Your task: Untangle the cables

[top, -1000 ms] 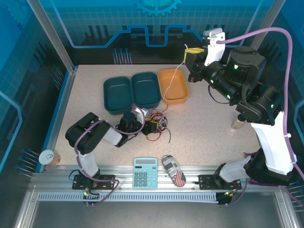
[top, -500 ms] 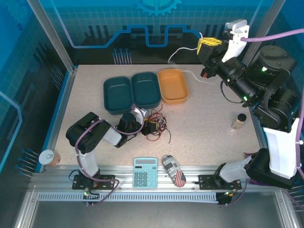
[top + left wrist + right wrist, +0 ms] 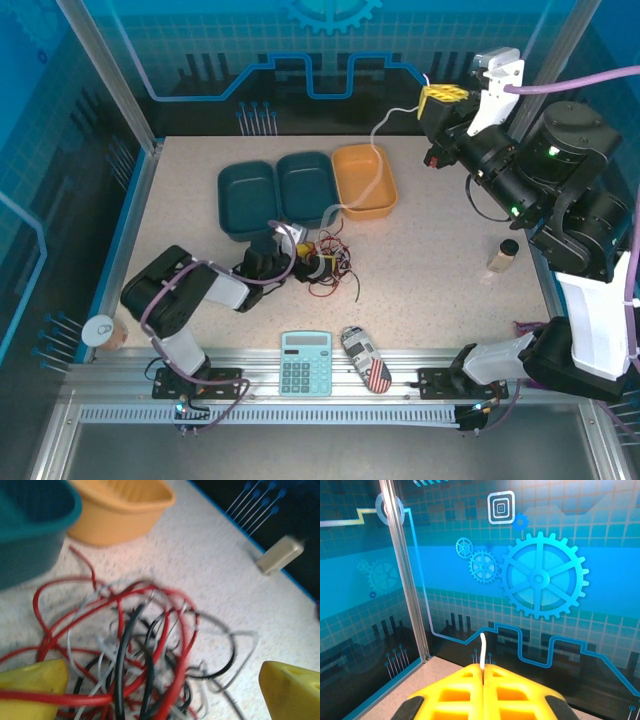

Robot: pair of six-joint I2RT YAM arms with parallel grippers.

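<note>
Jaws of the left gripper stand spread wide, low over the surface, and grip nothing. The tangle of cables, red, black and pale loops, lies between its yellow fingertips. One red strand runs across the tip at the lower left of the wrist view, touching it.

The right gripper is raised high at the rear right, its yellow fingers pressed together and pinching a white cable. In the overhead view that cable hangs down and to the left, crosses the opening of the orange bin and drops to the tangle. Whether it rests on the bin's floor or rim cannot be told.

Two teal bins sit side by side to the left of the orange one, all three close-set in a row. The tangle lies on the surface just in front of the right-hand teal bin, apart from it. A calculator lies nearer the arm bases.
</note>
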